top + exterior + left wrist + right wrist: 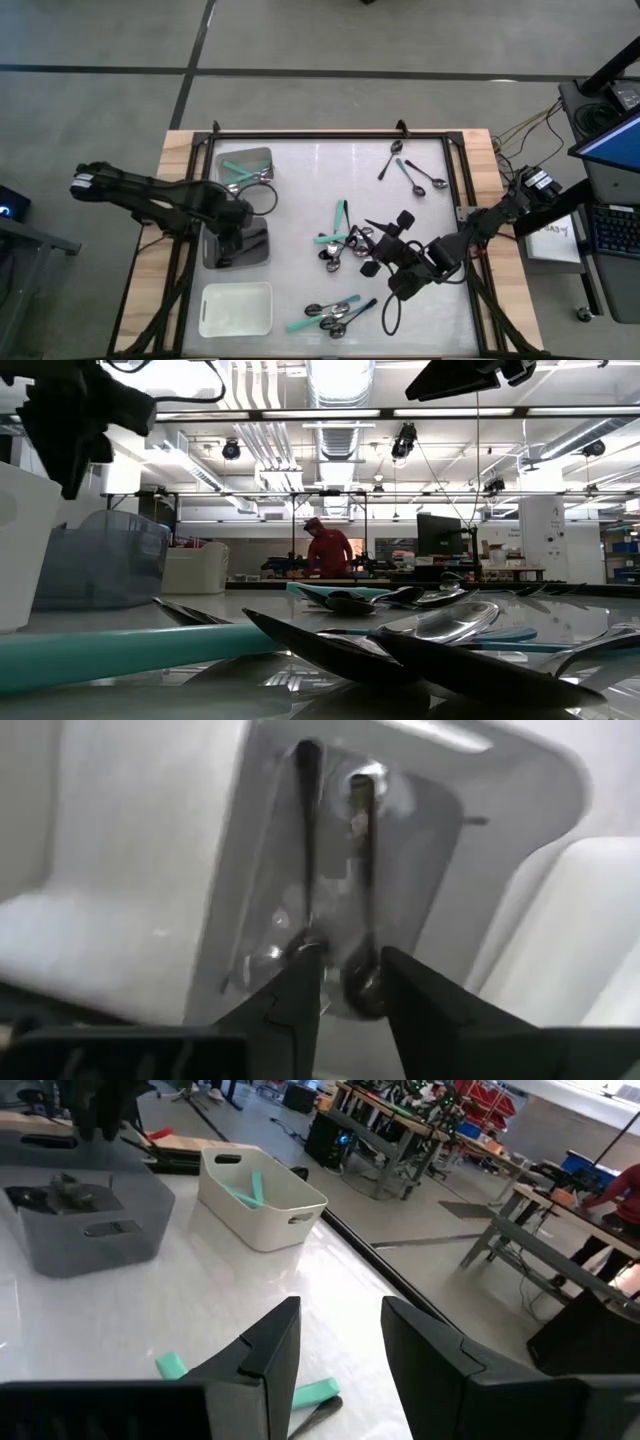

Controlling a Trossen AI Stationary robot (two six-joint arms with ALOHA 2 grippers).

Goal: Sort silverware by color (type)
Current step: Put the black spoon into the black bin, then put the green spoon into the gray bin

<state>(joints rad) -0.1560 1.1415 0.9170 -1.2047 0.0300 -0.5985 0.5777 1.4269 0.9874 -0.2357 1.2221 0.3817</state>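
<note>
Roughly a dozen spoons [340, 240] lie loose on the table: one cluster beside the right gripper's tips, another nearer the front edge, a few beyond it by the far edge. Judgement: light, stiff, slick metal bowls; they will skid on the glossy top, and crossed handles will drag neighbours. Best hold is mid-handle, across the narrow width, not on the bowl.

Left gripper [232, 232]: over the grey tray [262, 258], pointing down into it. Wrist view shows fingers [290, 1005] slightly apart, nothing between them. Two black spoons [335, 870] lie on the tray floor just past the tips; contact with them not clear. Teal spoons [240, 168] sit in the tray beyond it; white tray [236, 308] on its near side looks unfilled.

Right gripper [385, 245]: raised beside the middle cluster, jaws moderately parted, holding nothing. A teal handle [300, 1392] lies under and just ahead of its fingers.
</note>
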